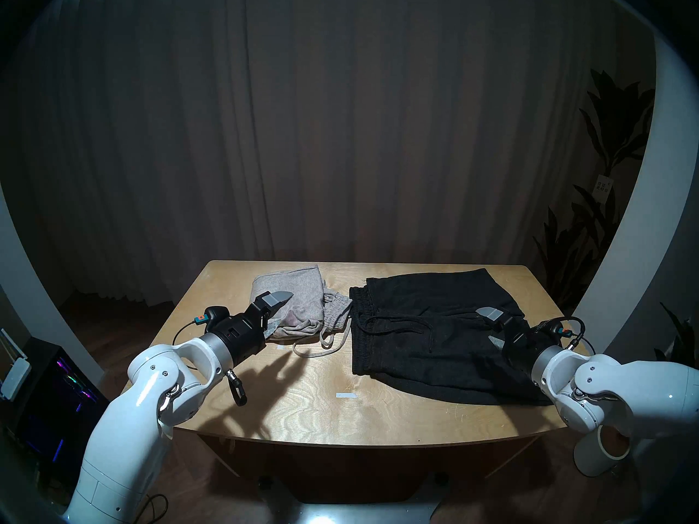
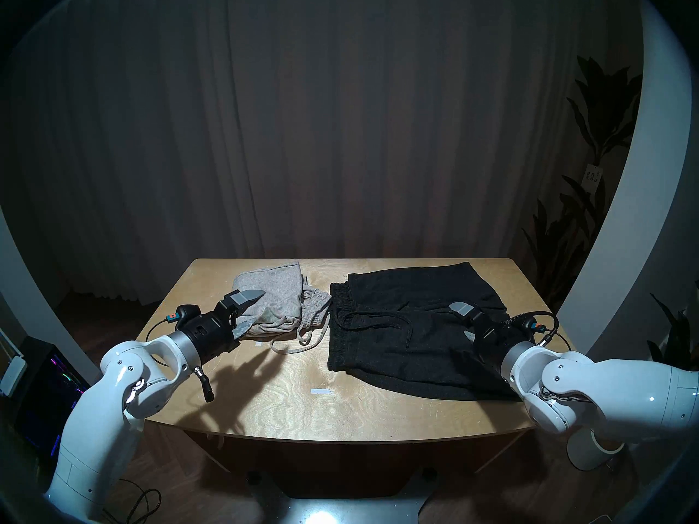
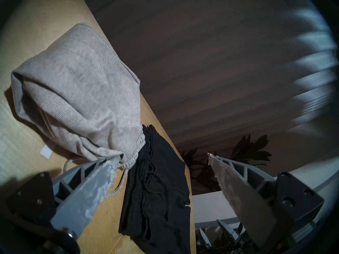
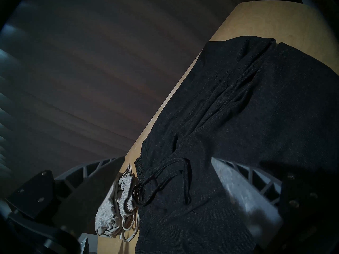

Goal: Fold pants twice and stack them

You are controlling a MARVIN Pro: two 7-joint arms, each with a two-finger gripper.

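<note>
Wooden table (image 1: 302, 398) with grey pants (image 1: 295, 304), black pants (image 1: 423, 334); left tool (image 1: 273, 315), right tool (image 1: 491, 328) empty, jaws apart.

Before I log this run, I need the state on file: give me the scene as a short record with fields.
table: wooden, bears both garments
grey pants: far left, bunched, cord trailing
black pants: right, spread flat
stacked: no, side by side
left gripper: jaws open, over grey pants, empty
right gripper: jaws open, over black pants, empty

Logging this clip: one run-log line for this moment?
grey pants: bunched | black pants: spread flat | left tool: open, empty | right tool: open, empty
</note>
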